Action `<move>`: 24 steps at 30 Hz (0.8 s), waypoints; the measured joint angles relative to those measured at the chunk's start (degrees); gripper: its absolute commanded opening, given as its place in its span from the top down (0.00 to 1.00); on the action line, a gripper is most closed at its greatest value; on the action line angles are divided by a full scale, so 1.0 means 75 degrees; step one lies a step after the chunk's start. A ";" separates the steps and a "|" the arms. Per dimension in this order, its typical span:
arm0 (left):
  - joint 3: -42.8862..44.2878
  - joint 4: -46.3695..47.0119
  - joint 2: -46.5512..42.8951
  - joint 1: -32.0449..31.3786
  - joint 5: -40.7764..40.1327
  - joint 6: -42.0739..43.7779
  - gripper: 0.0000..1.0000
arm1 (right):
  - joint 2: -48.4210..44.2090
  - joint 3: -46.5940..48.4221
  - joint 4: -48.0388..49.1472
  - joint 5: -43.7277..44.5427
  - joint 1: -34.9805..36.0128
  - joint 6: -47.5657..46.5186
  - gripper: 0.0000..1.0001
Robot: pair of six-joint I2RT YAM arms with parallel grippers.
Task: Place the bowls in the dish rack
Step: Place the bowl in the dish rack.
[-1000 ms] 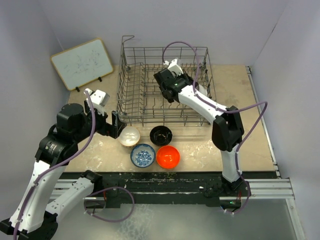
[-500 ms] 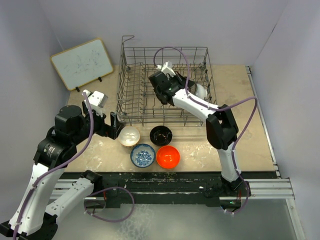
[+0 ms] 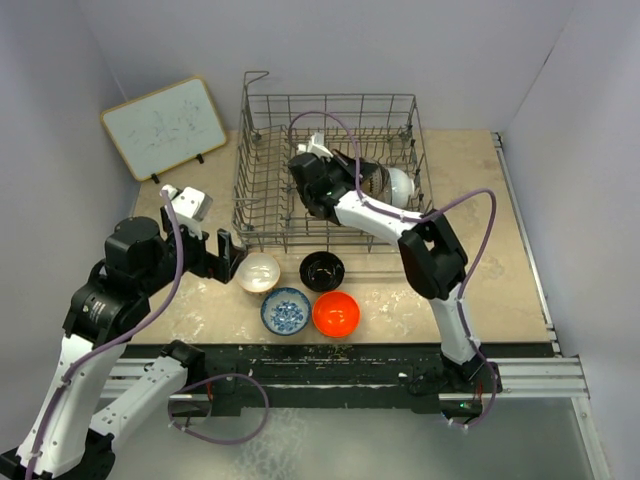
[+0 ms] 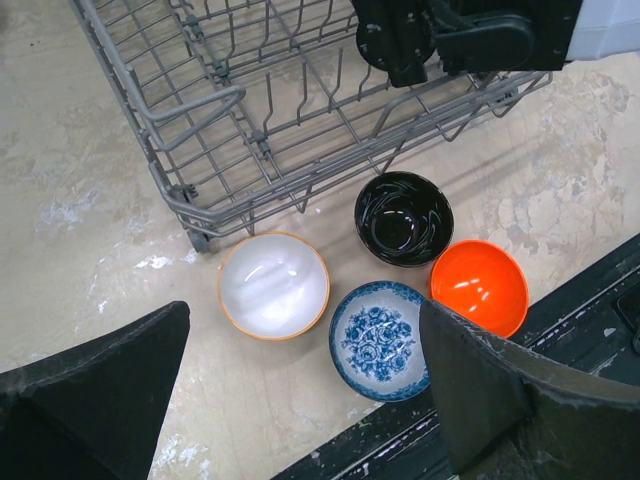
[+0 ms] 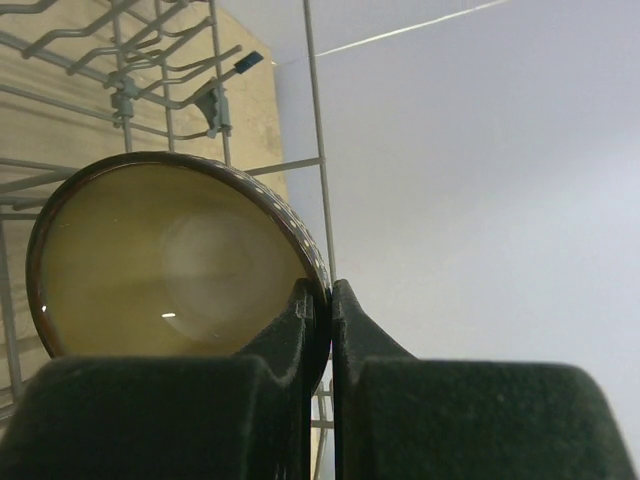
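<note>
The dish rack (image 3: pixel 330 98) stands at the back of the table. Inside it my right gripper (image 3: pixel 345 183) is shut on the rim of the brown-rimmed bowl (image 5: pixel 170 260), which stands on edge (image 3: pixel 374 178) beside a white bowl (image 3: pixel 402 186). The fingertips (image 5: pixel 321 295) pinch the rim tightly. In front of the rack lie a cream bowl (image 4: pixel 273 285), a black bowl (image 4: pixel 403 218), a blue-and-white bowl (image 4: pixel 384 339) and an orange-red bowl (image 4: pixel 479 287). My left gripper (image 4: pixel 300 400) hovers open above them, left of the cream bowl (image 3: pixel 259 272), holding nothing.
A white board (image 3: pixel 163 127) leans at the back left. The rack's loop handle (image 3: pixel 256 76) sticks up at its far left corner. A black rail (image 3: pixel 330 360) runs along the table's near edge, close to the blue and orange bowls. Walls close in on both sides.
My right gripper has moved left inside the rack with the brown-rimmed bowl, uncovering the white bowl. The left arm has drifted slightly left, still open.
</note>
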 measured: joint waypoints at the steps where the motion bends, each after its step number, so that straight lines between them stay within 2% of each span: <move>1: 0.0000 0.0000 -0.0012 0.0000 -0.0006 0.0012 0.01 | 0.0061 0.0000 0.0064 0.0006 0.0023 -0.0111 0.93; 4: 0.0000 -0.0003 -0.0052 0.0000 -0.0026 0.0032 0.01 | 0.0224 0.0003 0.0105 -0.0020 0.0076 -0.0248 0.86; 8: 0.0000 -0.0006 -0.0105 0.0000 -0.0050 0.0035 0.01 | 0.0396 0.0085 -0.0469 -0.0003 0.0134 -0.0067 0.91; 10: 0.0000 -0.0006 -0.0105 0.0000 -0.0058 0.0035 0.01 | 0.0545 0.0338 -0.1026 -0.0093 0.0172 0.0280 0.90; 13: 0.0000 -0.0006 -0.0102 0.0000 -0.0058 0.0035 0.01 | 0.0816 0.0831 -0.1967 -0.0163 0.0187 0.0889 0.75; 16: 0.0000 -0.0006 -0.0105 0.0000 -0.0058 0.0035 0.01 | 0.1052 0.1145 -0.2801 -0.0306 0.0189 0.1390 0.69; 18: -0.0003 -0.0006 -0.0105 0.0000 -0.0061 0.0035 0.01 | 0.1148 0.1186 -0.3147 -0.0402 0.0189 0.1591 0.73; 20: -0.0003 -0.0006 -0.0105 0.0000 -0.0061 0.0035 0.01 | 0.1218 0.1201 -0.3418 -0.0542 0.0189 0.1734 0.84; 22: -0.0003 -0.0006 -0.0105 0.0000 -0.0064 0.0038 0.01 | 0.1274 0.1309 -0.3640 -0.0688 0.0189 0.1880 1.00; 24: -0.0003 -0.0006 -0.0105 0.0000 -0.0070 0.0038 0.01 | 0.1294 0.1416 -0.3710 -0.0828 0.0189 0.2008 1.00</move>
